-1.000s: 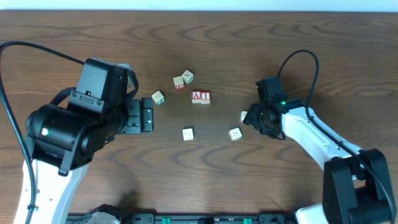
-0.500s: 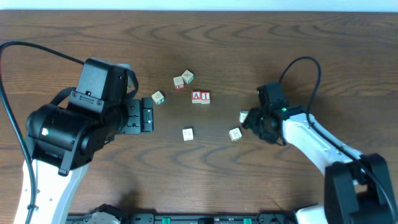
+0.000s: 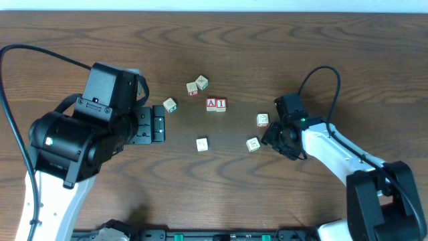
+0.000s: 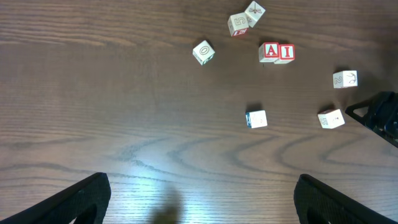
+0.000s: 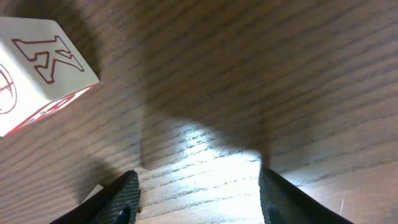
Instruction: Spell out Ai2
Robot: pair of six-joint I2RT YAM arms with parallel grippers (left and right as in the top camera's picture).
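The cube with a red A [image 3: 212, 103] and the cube with a red I [image 3: 221, 103] stand touching, side by side, mid-table; the left wrist view shows the A [image 4: 270, 51] and the I [image 4: 286, 52] too. I cannot make out a blue 2 on any cube. My right gripper [image 3: 271, 136] is low over the table between two pale cubes [image 3: 263, 120] [image 3: 253, 144]. In its wrist view the right gripper [image 5: 196, 180] is open over bare wood, with a red-K cube [image 5: 37, 68] ahead to the left. My left gripper [image 3: 159, 127] [image 4: 202, 186] is wide open and holds nothing.
A cube with a green mark [image 3: 170, 104] lies near the left gripper. Two more cubes [image 3: 192, 88] [image 3: 202, 82] sit behind the A and I. A pale cube with a blue side [image 3: 202, 144] [image 4: 256, 119] lies in front of them.
The right gripper has slid toward the table's front, away from the pale cube at its tip. That cube now stands apart, slightly farther back. The left arm has not moved.
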